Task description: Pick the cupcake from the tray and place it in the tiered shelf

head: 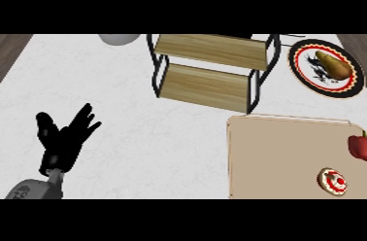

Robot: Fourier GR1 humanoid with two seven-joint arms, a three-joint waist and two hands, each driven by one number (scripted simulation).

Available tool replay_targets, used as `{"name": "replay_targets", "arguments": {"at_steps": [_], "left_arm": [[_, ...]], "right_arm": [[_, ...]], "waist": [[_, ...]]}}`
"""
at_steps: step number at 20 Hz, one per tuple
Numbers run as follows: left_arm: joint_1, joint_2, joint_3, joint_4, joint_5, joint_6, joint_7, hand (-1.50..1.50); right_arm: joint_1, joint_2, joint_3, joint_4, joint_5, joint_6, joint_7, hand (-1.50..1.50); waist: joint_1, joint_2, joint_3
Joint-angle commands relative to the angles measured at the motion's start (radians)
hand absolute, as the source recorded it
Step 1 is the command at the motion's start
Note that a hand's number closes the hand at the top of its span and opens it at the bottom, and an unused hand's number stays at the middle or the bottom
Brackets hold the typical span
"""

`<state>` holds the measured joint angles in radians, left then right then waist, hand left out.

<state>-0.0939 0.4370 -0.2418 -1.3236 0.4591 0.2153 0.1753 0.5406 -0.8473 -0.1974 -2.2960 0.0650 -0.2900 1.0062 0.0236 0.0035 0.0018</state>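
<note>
One hand [66, 135] is all I can see right now, the left one, sitting at the lower left of the frame with its fingers spread and relaxed, holding nothing. It looks parked to me, not going for anything. The right hand isn't in shot at all, so no clue what it's up to.

Moving right along the white worktop [143, 138], there's a pale grey rounded thing [119, 38] cut off at the top edge, can't tell what it is. Next to that, top middle, the tiered shelf [208, 72]: two wooden boards in a black frame, both bare.

Lower right is the tan tray [279, 147]. The cupcake [334, 180] sits on it near the bottom right, small and round with a red-and-white top, untouched. A red pepper-looking thing [358, 145] is at the right edge, just above the cupcake. Up in the top right corner there's a patterned plate [324, 66] with something brownish-yellow on it.

So nothing's been picked yet, I'd say. What worries me: the cupcake is near that red thing, so a sloppy reach could bump it. And the shelf's black uprights stand between the tray and the boards, so a low carry could clip the frame or catch the top board while aiming for the lower one.
</note>
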Motion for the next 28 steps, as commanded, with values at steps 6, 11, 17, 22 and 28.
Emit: {"name": "replay_targets", "arguments": {"at_steps": [6, 11, 17, 22, 28], "left_arm": [[0.01, -0.025, 0.024, 0.014, -0.018, -0.003, 0.029, 0.0], [0.024, -0.035, 0.027, 0.02, -0.023, -0.03, 0.023, 0.0], [0.033, -0.044, 0.046, 0.047, -0.051, -0.048, -0.02, 0.0], [0.052, -0.047, 0.059, 0.019, -0.057, -0.055, -0.005, 0.0], [0.059, -0.052, 0.067, -0.004, -0.079, -0.049, 0.042, 0.0]], "right_arm": [[-0.238, 0.004, 0.209, 0.104, 0.122, 0.087, 0.249, -1.5], [-0.259, 0.105, 0.318, 0.153, 0.3, 0.041, 0.288, -1.5], [-0.331, 0.183, 0.354, 0.263, 0.386, 0.078, 0.281, -1.5], [-0.317, 0.28, 0.404, 0.337, 0.491, 0.051, 0.215, -1.5], [-0.358, 0.294, 0.338, 0.407, 0.5, 0.122, 0.216, -1.5]], "waist": [[-0.004, 0.0, -0.003], [-0.011, -0.001, -0.003], [-0.014, 0.0, -0.003], [-0.016, -0.002, -0.002], [-0.019, -0.003, -0.002]]}}
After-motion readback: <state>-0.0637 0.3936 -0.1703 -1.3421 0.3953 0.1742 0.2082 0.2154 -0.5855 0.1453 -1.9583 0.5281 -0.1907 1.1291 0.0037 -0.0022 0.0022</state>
